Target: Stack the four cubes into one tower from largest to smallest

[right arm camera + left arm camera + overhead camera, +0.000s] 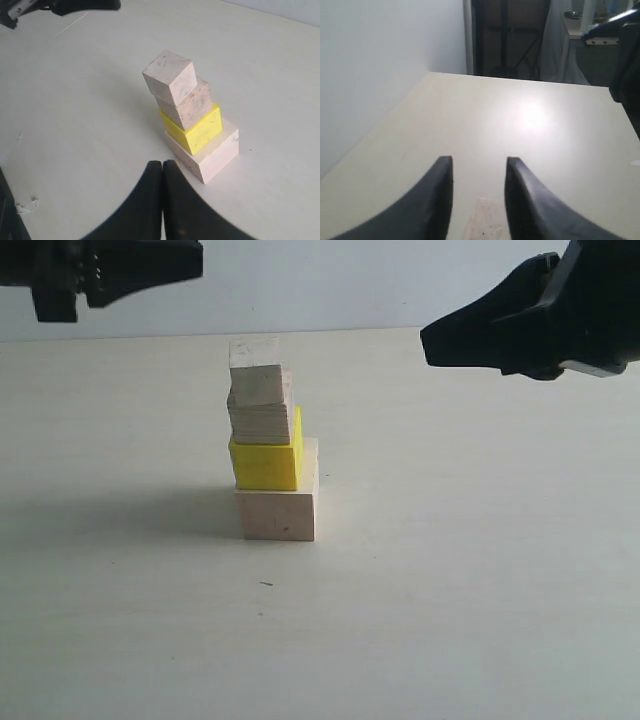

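The tower [268, 440] stands upright mid-table [480, 590], its long axis vertical: large cube [278, 514] lowest, then yellow cube [266, 465], small cube [260, 405] and tiny cube [254, 352]. The left gripper [479, 162] is closing and empty, the right gripper [162, 165] clenched on nothing.

The exterior view's top edge cuts off the left claw [185, 265], its right edge the right claw [440, 340]. In the left wrist view the bottom edge crops a pale cube [482, 222] below the claw; which cube cannot be told. The room [520, 40] beyond the tabletop [485, 115] is dim and blurred. In the right wrist view the yellow cube [195, 131] hides most of the large cube's [212, 157] top.
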